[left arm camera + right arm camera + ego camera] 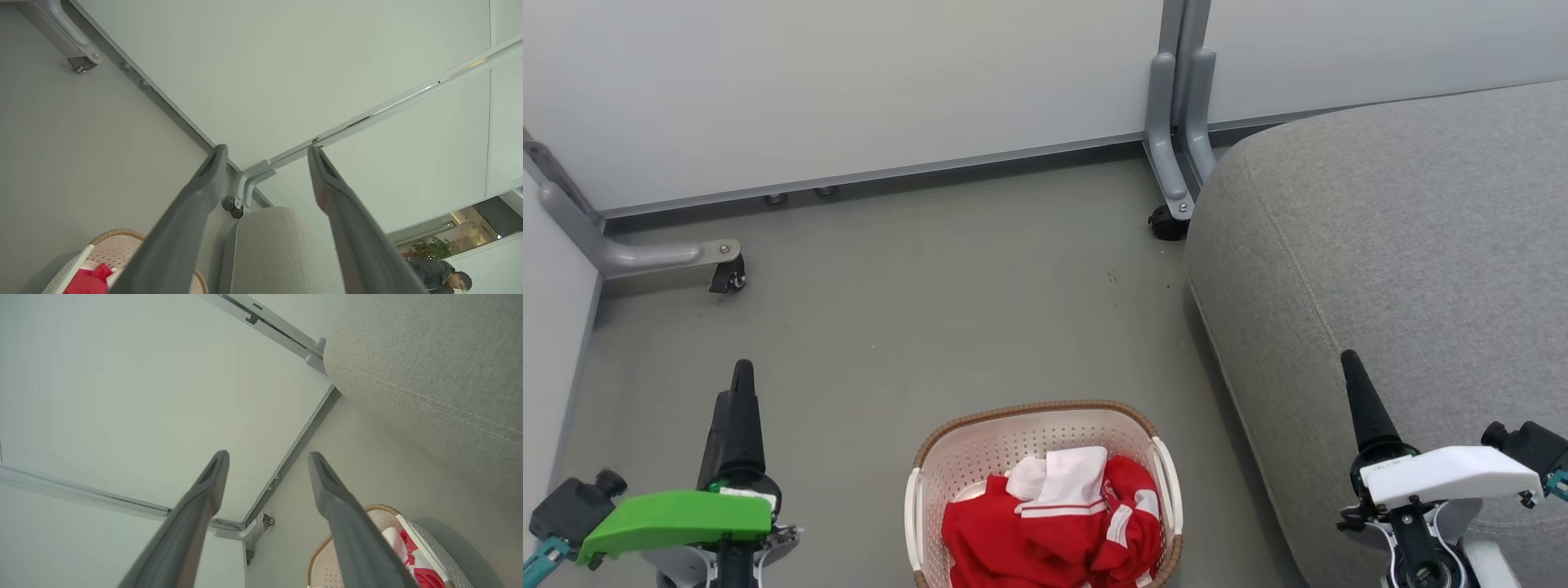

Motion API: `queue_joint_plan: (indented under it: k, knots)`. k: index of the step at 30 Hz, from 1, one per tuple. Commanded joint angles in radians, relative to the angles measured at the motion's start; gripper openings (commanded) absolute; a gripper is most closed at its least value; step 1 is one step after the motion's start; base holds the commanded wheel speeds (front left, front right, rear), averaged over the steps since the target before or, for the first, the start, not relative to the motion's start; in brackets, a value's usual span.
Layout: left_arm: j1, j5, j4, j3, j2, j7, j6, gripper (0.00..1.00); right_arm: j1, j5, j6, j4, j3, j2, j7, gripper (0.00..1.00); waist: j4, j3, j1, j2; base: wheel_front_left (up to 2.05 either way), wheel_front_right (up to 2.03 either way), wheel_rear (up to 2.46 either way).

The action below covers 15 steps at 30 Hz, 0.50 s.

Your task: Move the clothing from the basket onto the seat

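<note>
The clothing (1054,523), red with white panels, lies bunched in the cream perforated basket (980,445) on the floor at the bottom centre. The big grey seat (1405,269) takes up the right side. My left gripper (742,376) hovers left of the basket and my right gripper (1352,363) over the seat's front edge; both point away from me. In the left wrist view the left gripper (266,148) is open and empty, with the basket (118,234), clothing (88,281) and seat (273,249) low down. The right gripper (267,454) is likewise open and empty beside the basket (378,508), clothing (425,575) and seat (429,375).
White partition panels (849,82) close off the back and left. Their grey metal feet end in castors (1172,220) by the seat's corner and at the left (727,276). Grey floor (890,327) stretches beyond the basket. A person (441,277) sits far off behind a gap.
</note>
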Motion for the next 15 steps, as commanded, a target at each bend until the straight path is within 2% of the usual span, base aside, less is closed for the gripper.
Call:
queue_joint_plan:
  k: [1,9,15]
  knots:
    - [-0.001,0.066,-0.031,-0.013,0.006,-0.010,0.009,1.00,-0.001,-0.051,0.000,-0.026,0.007,-0.005,-0.012,1.00,0.000,0.000,0.0000,0.0000,0.00,0.00,0.00]
    - [0.020,0.258,-0.061,-0.077,0.010,-0.039,0.070,1.00,0.009,-0.241,0.000,-0.062,0.007,-0.006,-0.041,1.00,0.000,-0.001,0.0000,0.0000,0.00,0.00,0.00]
    - [0.026,0.356,-0.081,-0.135,0.034,-0.059,0.128,1.00,0.023,-0.348,0.000,-0.080,0.030,-0.006,-0.061,1.00,0.001,0.002,0.0000,0.0000,0.00,0.00,0.00]
